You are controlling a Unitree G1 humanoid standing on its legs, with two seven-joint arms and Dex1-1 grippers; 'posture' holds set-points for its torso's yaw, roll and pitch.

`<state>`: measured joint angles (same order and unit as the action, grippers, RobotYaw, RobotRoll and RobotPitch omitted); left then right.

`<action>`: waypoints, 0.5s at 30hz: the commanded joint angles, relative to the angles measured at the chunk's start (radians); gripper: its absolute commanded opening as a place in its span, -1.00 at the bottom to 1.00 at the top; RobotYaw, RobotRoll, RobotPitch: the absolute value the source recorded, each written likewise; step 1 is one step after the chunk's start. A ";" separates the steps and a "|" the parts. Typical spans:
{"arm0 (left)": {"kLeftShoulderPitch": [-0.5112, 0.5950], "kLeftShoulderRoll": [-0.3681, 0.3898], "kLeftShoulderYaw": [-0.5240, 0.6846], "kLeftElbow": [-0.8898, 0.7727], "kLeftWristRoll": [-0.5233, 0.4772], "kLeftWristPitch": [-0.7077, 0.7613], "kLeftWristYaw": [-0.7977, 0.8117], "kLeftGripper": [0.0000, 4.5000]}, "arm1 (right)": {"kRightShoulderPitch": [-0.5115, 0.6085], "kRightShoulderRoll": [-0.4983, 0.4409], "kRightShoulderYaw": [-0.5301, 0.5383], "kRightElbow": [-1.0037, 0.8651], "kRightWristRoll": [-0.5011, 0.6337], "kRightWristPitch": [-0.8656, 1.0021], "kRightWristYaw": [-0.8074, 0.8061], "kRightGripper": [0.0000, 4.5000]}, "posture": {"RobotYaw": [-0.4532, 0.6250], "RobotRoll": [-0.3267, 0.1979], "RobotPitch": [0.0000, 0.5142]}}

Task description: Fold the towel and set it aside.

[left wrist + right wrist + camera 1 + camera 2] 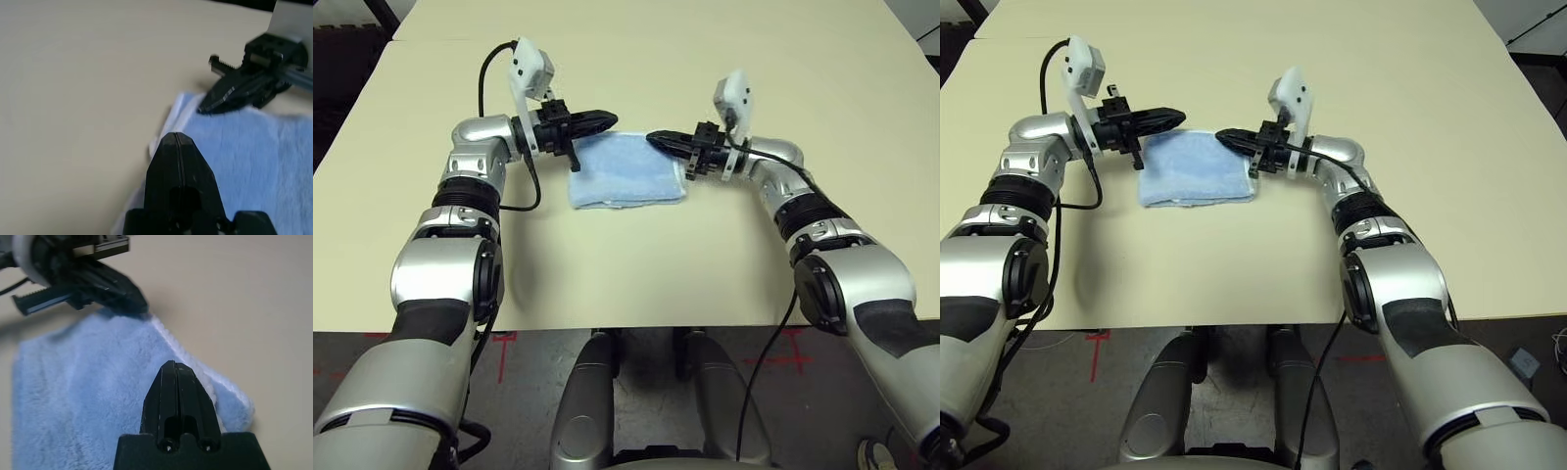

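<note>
Head camera, item one: the towel (626, 173), light blue, folded into a squarish pad with layered edges at its near side, lying flat on the table (705, 264) a little beyond the middle, between my two arms. White stitched edging runs along its far right edge, plain in the right wrist view.

Item two: my left gripper (607, 120), black fingers pressed together with nothing between them, pointing level and inward over the towel's far left corner. I cannot tell whether the tip touches the cloth or hangs just above it.

Item three: my right gripper (658, 141), fingers likewise pressed together and empty, pointing inward toward the left one over the towel's far right corner. The two tips are near each other but apart.

Item four: a white camera housing above each wrist, and a black cable (489, 73) looping from the left one down beside the forearm.
</note>
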<state>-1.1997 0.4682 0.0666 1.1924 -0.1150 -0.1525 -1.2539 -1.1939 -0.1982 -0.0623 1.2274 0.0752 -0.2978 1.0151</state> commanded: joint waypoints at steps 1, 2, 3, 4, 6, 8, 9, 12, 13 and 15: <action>0.033 -0.001 -0.018 0.005 0.027 -0.024 -0.013 -1.00 | 0.010 0.007 0.027 0.030 -0.046 -0.015 -0.052 -1.00 | 0.11 0.25 0.12; 0.040 0.000 -0.020 0.004 0.029 -0.028 -0.017 -1.00 | 0.013 0.008 0.032 0.032 -0.055 -0.015 -0.059 -1.00 | 0.11 0.25 0.13; 0.045 0.001 -0.022 0.003 0.031 -0.033 -0.021 -1.00 | 0.015 0.010 0.035 0.034 -0.062 -0.016 -0.063 -1.00 | 0.10 0.25 0.13; 0.052 0.002 -0.026 0.002 0.035 -0.036 -0.024 -1.00 | 0.018 0.011 0.039 0.037 -0.071 -0.015 -0.071 -1.00 | 0.10 0.25 0.13; 0.066 0.000 -0.032 0.004 0.045 -0.042 -0.019 -1.00 | 0.023 0.015 0.043 0.041 -0.084 -0.011 -0.087 -1.00 | 0.10 0.25 0.13; 0.080 -0.003 -0.036 0.013 0.057 -0.046 0.009 -1.00 | 0.030 0.018 0.051 0.045 -0.098 -0.005 -0.097 -1.00 | 0.09 0.25 0.14; 0.086 -0.004 -0.038 0.019 0.063 -0.049 0.027 -1.00 | 0.034 0.019 0.055 0.047 -0.104 -0.002 -0.101 -1.00 | 0.09 0.25 0.14; 0.094 -0.012 -0.034 0.035 0.073 -0.047 0.096 -1.00 | 0.054 0.013 0.066 0.052 -0.119 0.001 -0.109 -1.00 | 0.08 0.25 0.14; 0.095 -0.012 -0.034 0.039 0.076 -0.049 0.112 -1.00 | 0.061 0.007 0.071 0.054 -0.124 0.000 -0.110 -1.00 | 0.08 0.25 0.14; 0.095 -0.012 -0.034 0.045 0.082 -0.051 0.142 -1.00 | 0.072 -0.005 0.072 0.057 -0.128 -0.001 -0.114 -1.00 | 0.08 0.25 0.14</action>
<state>-1.1308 0.4528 0.0433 1.2009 -0.0633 -0.2007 -1.1419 -1.1705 -0.1857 -0.0108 1.2420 -0.0208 -0.3197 0.9043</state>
